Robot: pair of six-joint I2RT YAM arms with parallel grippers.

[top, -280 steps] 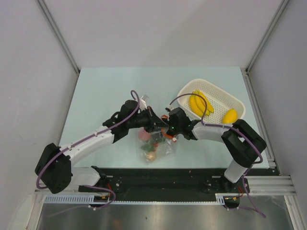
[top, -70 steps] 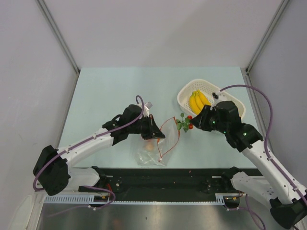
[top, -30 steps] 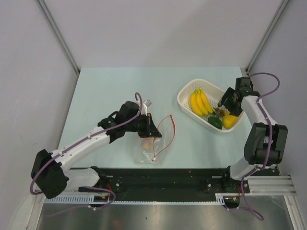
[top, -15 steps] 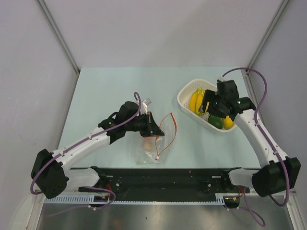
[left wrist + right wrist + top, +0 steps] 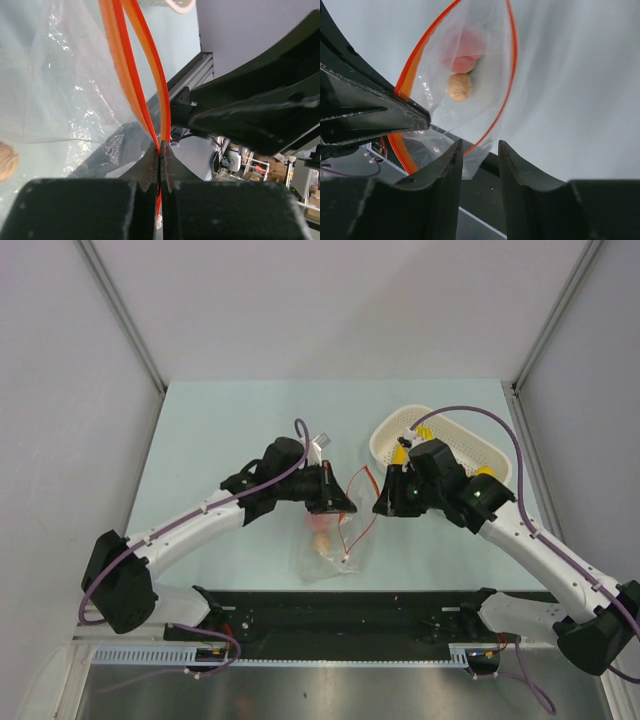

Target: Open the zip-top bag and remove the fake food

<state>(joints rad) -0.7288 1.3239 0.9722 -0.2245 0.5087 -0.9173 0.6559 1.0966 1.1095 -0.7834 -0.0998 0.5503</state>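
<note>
The zip-top bag [image 5: 328, 552] hangs with its red-rimmed mouth held up by my left gripper [image 5: 338, 504]. In the left wrist view that gripper [image 5: 160, 150] is shut on the red zip strip [image 5: 150, 75]. My right gripper [image 5: 381, 506] hovers just right of the mouth. The right wrist view shows it [image 5: 479, 146] open, nothing between its fingers, looking into the open bag [image 5: 485, 30]. Inside lie fake food pieces: a tan egg-like one [image 5: 460, 86] and a red one [image 5: 465, 50].
The white basket [image 5: 460, 432] stands at the back right, partly hidden behind my right arm; a bit of yellow banana [image 5: 400, 452] and a yellow fruit [image 5: 486, 472] show in it. My left fingers [image 5: 370, 117] reach in from the left of the right wrist view.
My right arm has swung from over the basket back to the bag's mouth, and its jaws have narrowed. The left gripper has shifted slightly right, still holding the zip strip.
</note>
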